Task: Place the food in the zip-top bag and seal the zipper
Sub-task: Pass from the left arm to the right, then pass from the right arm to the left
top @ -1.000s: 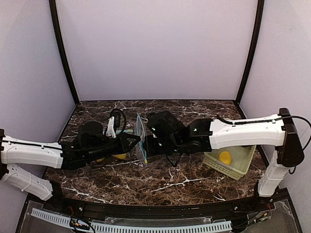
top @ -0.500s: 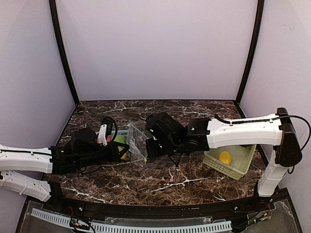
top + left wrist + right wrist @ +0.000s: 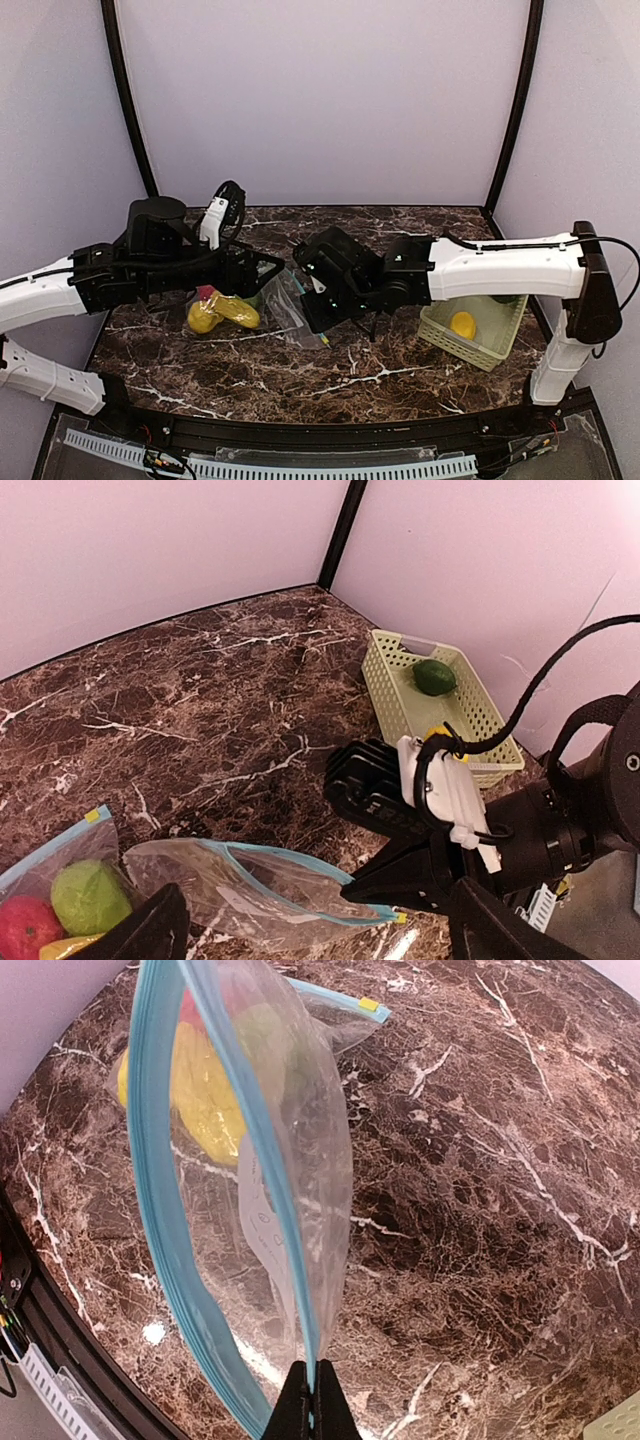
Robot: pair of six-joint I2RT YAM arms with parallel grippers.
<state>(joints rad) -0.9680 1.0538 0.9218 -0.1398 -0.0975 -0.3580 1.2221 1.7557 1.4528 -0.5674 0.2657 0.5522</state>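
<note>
Two-arm rig over a dark brown, white-veined marble tabletop (image 3: 400, 375). The R gripper (image 3: 308, 1402), jaws pressed tight together, pinches the blue zipper strip at one corner of a clear plastic zip-top bag (image 3: 290, 1190). In the R wrist view the two blue strips run apart from that pinch, so the bag's mouth gapes. The bag's closed end lies on the marble under the L arm. Bunched together & touching inside it are a glossy red toy ball (image 3: 25, 925), a light green toy ball (image 3: 90, 897) and yellow toy pieces (image 3: 222, 312); the plastic wall shows them clearly.

The L gripper (image 3: 320, 925) hangs above the bag w/ its black fingers (image 3: 140, 930) spread wide; nothing sits btwn them and they are clear of the plastic.

Over to the R, near the R arm's base, a pale green slatted plastic basket (image 3: 385, 695) sits on the table, well apart from the bag. It holds a dark green toy piece (image 3: 435, 676) at one end and one more yellow toy piece (image 3: 463, 324) nearer the middle; the two do not touch, and neither is in the bag.

Top view: both arms reach toward the table's centre, bag btwn them.
</note>
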